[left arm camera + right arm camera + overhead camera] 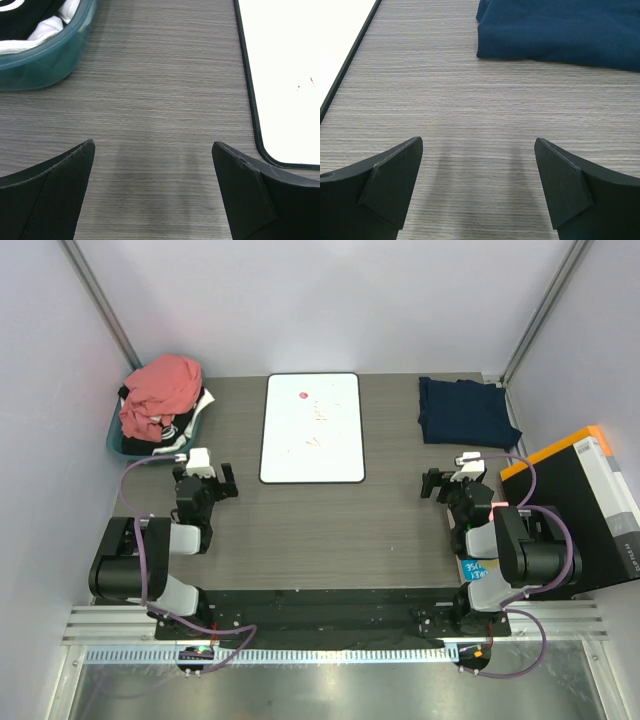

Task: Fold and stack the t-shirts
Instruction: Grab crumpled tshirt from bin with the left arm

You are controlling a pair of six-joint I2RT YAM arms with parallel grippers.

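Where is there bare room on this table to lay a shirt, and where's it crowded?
Free: between the board and the navy shirt; the strip between board and bin; the wide band of table between the left gripper and right gripper. Crowded: the far-left bin, heaped high, salmon shirt on top.

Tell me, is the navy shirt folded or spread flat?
Folded, rather loosely. The navy shirt lies as a compact block with no sleeves sticking out, and the right wrist view shows layered edges.
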